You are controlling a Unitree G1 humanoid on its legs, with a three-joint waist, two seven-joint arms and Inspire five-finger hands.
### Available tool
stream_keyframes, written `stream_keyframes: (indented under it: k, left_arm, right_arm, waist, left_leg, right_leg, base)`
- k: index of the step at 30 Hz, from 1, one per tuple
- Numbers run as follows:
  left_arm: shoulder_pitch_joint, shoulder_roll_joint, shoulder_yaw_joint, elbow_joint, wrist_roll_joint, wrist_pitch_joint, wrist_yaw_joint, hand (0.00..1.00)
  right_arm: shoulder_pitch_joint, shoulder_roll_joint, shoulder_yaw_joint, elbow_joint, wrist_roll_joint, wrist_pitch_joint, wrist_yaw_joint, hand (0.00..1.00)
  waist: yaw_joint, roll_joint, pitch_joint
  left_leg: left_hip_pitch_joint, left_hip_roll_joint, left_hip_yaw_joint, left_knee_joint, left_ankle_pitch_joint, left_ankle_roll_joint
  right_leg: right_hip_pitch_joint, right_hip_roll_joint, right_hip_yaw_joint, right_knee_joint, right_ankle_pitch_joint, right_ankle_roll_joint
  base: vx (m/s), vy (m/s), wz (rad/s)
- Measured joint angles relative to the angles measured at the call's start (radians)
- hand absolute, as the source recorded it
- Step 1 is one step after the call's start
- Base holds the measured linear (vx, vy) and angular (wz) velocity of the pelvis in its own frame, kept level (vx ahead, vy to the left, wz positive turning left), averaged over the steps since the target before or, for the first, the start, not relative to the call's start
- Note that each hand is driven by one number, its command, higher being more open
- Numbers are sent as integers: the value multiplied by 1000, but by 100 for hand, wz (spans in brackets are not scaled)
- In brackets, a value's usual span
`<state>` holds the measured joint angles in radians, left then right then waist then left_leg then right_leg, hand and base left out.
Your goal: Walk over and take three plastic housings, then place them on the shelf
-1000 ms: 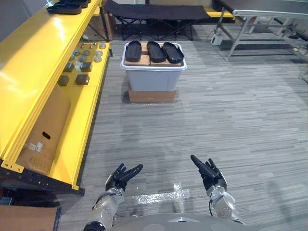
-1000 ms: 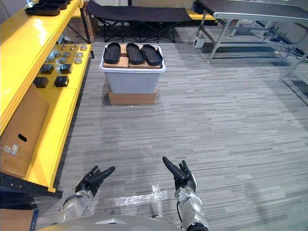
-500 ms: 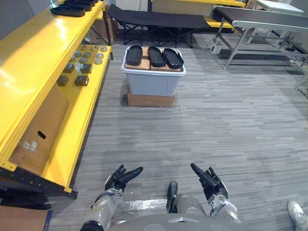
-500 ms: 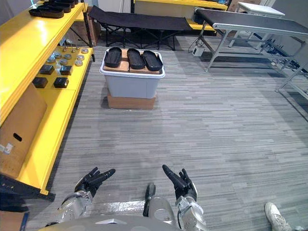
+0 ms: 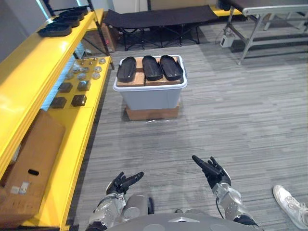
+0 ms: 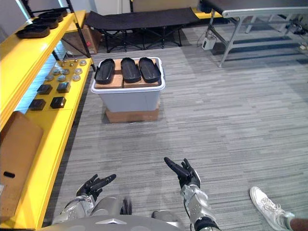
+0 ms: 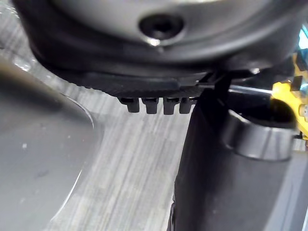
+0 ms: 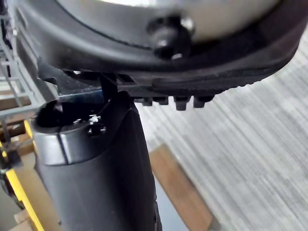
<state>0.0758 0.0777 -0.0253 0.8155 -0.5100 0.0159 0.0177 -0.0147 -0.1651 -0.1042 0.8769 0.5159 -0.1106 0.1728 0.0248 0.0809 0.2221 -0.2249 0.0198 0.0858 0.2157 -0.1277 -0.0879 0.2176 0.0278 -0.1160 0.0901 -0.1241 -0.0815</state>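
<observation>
Three plastic housings [image 5: 152, 67] side by side atop grey bin [image 5: 150, 98], straight ahead, well apart from both hands. Long axes point away from robot. Left hand [image 5: 122, 183] and right hand [image 5: 211, 172] empty, fingers extended. Left marginally nearer. Yellow shelf [image 5: 33, 77] on left.

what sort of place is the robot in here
Probably a workshop or warehouse floor: a long yellow shelf rack holds rows of small metal parts, three black plastic housings lie on top of a grey bin, and a metal-framed table stands at the back right.
</observation>
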Motion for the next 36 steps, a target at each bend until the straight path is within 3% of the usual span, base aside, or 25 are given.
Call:
stream_keyframes:
  k: [1,2,3,4,6,8,9,10,11,12,13,14,16,18,20,21,22,23,24,28,31,33,34,35,36]
  left_arm:
    - [10,-4,-7,-18,-13,-15,-3,100]
    - [16,-4,-11,-28,-21,-15,-4,100]
    - [15,3,-14,-44,-31,-15,-3,100]
    - [9,13,-15,-77,-32,-17,-3,100]
    - [-12,17,-15,-114,-33,-21,-3,100]
    - [-34,12,-17,-119,-30,-20,2,100]
    - [-41,13,-18,-119,-30,-23,2,100]
    - [-39,22,-23,-119,-30,-32,5,100]
    - [-36,35,-44,-120,-30,-32,20,100]
    - [-35,38,-52,-120,-30,-32,29,100]
    - [-37,40,-62,-122,-30,-32,41,100]
    - [-40,42,-75,-123,-33,-31,47,100]
    - [-53,42,-88,-150,-33,-29,47,100]
    - [-69,47,-90,-156,-33,-35,45,100]
    - [-68,64,-96,-147,-33,-38,45,100]
    - [-66,75,-98,-138,-33,-38,45,100]
    - [-66,86,-101,-138,-34,-39,45,100]
    - [-69,93,-100,-137,-37,-39,45,100]
    - [-68,86,-100,-137,-39,-39,45,100]
    - [-39,36,-114,-137,-106,-39,44,100]
    - [-37,25,-113,-139,-120,-38,43,100]
    - [-40,11,-117,-140,-117,-38,26,100]
    - [-44,5,-121,-141,-117,-38,17,100]
    - [-51,6,-125,-146,-116,-38,10,100]
    - [-54,9,-125,-150,-115,-38,10,100]
  right_arm:
    - [10,-7,15,0,1,-1,-4,100]
    - [16,-12,24,0,1,-1,-5,100]
    - [23,-14,47,1,2,-3,-6,100]
    - [15,-14,72,-9,2,-3,-5,100]
    - [-9,-17,85,-32,3,-4,-3,100]
    - [-33,-28,102,-32,3,-6,1,100]
    - [-37,-27,115,-32,3,-7,1,100]
    - [-40,-17,134,-32,3,-8,1,100]
    - [-38,-6,154,-29,3,-9,0,100]
    - [-38,1,157,-29,3,-9,0,100]
    - [-42,13,157,-30,3,-11,-3,100]
    - [-43,21,157,-32,3,-11,-8,100]
    - [-41,22,163,-46,3,-11,-32,100]
    - [-42,22,163,-61,8,-11,-45,100]
    - [-39,23,163,-62,12,-11,-47,100]
    - [-35,23,162,-62,12,-11,-46,100]
    - [-32,23,161,-62,14,-11,-46,100]
    - [-33,19,144,-62,22,-11,-43,100]
    - [-33,15,131,-62,25,-11,-44,100]
    - [-39,-6,105,-62,51,-10,-30,100]
    - [-20,-8,93,-64,50,-7,-33,100]
    - [-15,-16,55,-92,48,-6,-35,100]
    - [-12,-25,32,-111,47,-7,-35,100]
    - [-8,-31,17,-129,46,-8,-40,100]
    - [-6,-31,17,-134,46,-8,-44,100]
  waist:
    - [0,22,5]
    - [1,34,3]
    - [2,38,-1]
    - [2,5,-1]
    - [12,-39,4]
    - [19,-47,0]
    - [20,-52,1]
    - [23,-74,1]
    - [22,-96,-7]
    - [23,-103,-11]
    - [25,-102,-11]
    - [23,-99,-11]
    - [20,-77,-13]
    - [24,-63,-10]
    - [24,-71,-11]
    - [18,-85,-10]
    - [13,-116,-15]
    - [4,-138,-12]
    - [1,-131,-14]
    - [4,-56,-25]
    - [1,-58,-20]
    - [-5,-52,-23]
    - [-6,-48,-23]
    - [-6,-36,-30]
    - [-6,-41,-32]
  left_leg:
    - [-1,18,0,-84,60,-22]
    - [-1,31,4,-100,72,-28]
    - [6,42,12,-73,187,4]
    - [7,19,33,-60,226,37]
    - [-1,-25,53,-36,222,61]
    - [9,-48,55,-30,206,103]
    - [31,-54,61,-43,200,129]
    - [85,-76,64,-85,192,146]
    - [137,-101,66,-123,185,156]
    - [156,-108,66,-129,177,158]
    - [188,-111,65,-119,162,168]
    - [205,-109,53,-104,158,178]
    - [221,-79,1,-93,136,166]
    - [225,-41,-41,-88,100,132]
    - [236,-19,-68,-73,62,122]
    - [235,-19,-87,-54,42,107]
    - [232,-31,-106,-39,29,93]
    - [222,-43,-137,-7,6,71]
    - [215,-38,-153,5,-3,62]
    - [165,72,-170,171,-98,-14]
    - [112,123,-112,341,-105,-39]
    - [103,127,-45,241,-119,-16]
    - [100,127,-39,154,-76,-2]
    - [112,118,-30,84,7,4]
    - [122,106,-27,60,18,5]
  right_leg:
    - [49,18,9,-8,-30,10]
    - [70,30,13,-6,-49,16]
    - [105,29,24,7,-93,29]
    - [105,2,34,37,-141,34]
    - [79,-43,44,103,-184,23]
    - [18,-64,88,256,-181,32]
    - [-38,-75,93,392,-163,93]
    - [-122,-111,85,588,-110,243]
    - [-193,-164,59,751,-111,257]
    - [-217,-186,39,784,-123,236]
    - [-237,-212,-1,767,-160,192]
    - [-243,-218,-24,701,-185,174]
    - [-258,-194,-49,475,-199,163]
    - [-293,-177,-37,305,-168,205]
    - [-306,-178,0,187,-100,232]
    - [-306,-189,29,130,-54,234]
    - [-306,-205,41,109,-45,232]
    - [-306,-213,39,119,26,217]
    - [-306,-203,36,127,33,208]
    - [-276,-96,-1,132,39,146]
    - [-177,-70,-33,66,43,114]
    - [-139,-84,-45,25,46,111]
    - [-140,-87,-49,21,45,112]
    - [-140,-96,-46,16,37,129]
    - [-143,-105,-45,14,39,133]
  base:
    - [333,173,-19]
    - [406,237,-10]
    - [411,238,-3]
    - [343,190,-1]
    - [344,137,-15]
    - [385,148,-12]
    - [386,154,1]
    - [458,149,1]
    - [379,100,0]
    - [373,67,5]
    - [358,30,14]
    - [338,4,32]
    - [275,-75,58]
    - [215,-137,47]
    - [185,-263,35]
    - [171,-306,47]
    - [238,-430,81]
    - [229,-364,73]
    - [244,-359,63]
    - [259,-251,9]
    - [281,-162,23]
    - [203,-47,10]
    - [179,70,-1]
    - [177,91,-5]
    - [170,108,4]
